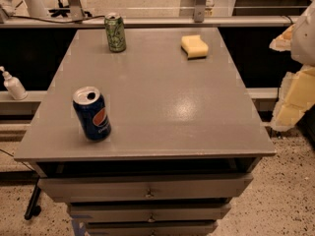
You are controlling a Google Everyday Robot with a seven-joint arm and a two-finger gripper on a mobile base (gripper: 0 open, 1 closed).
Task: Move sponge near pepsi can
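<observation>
The pale yellow sponge [195, 46] lies flat at the far right of the grey table top [162, 97]. The dark blue pepsi can [92, 113] stands upright near the front left corner, its top opened. My gripper [294, 90] is at the right edge of the view, off the table's right side and well away from both the sponge and the can. It holds nothing that I can see.
A green drink can [115, 32] stands upright at the far left of the table. The table has drawers [147, 191] below its front edge. A white pump bottle [14, 85] stands on a ledge to the left. A rail runs behind the table.
</observation>
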